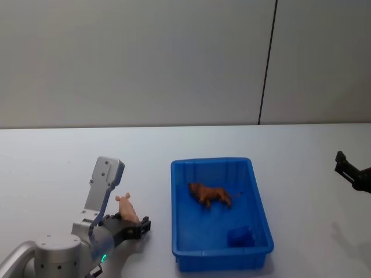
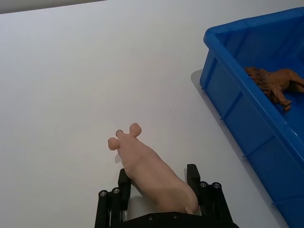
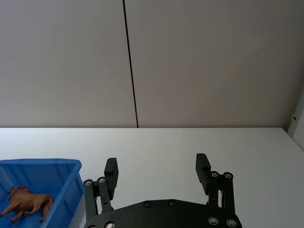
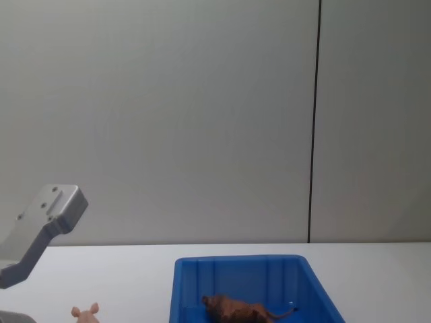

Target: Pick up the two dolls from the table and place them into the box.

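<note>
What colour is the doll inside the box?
Brown doll, clearest in the head view, lying in the blue box.

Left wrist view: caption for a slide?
Left claw shut on pink doll; brown doll already in blue box.

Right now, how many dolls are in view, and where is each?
2. The brown doll lies inside the box. The pink doll is held between the left gripper's fingers, beside the box on its left.

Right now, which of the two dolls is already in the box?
The brown doll lies inside the blue box. The pale pink doll is outside it, held between the left gripper's jaws.
</note>
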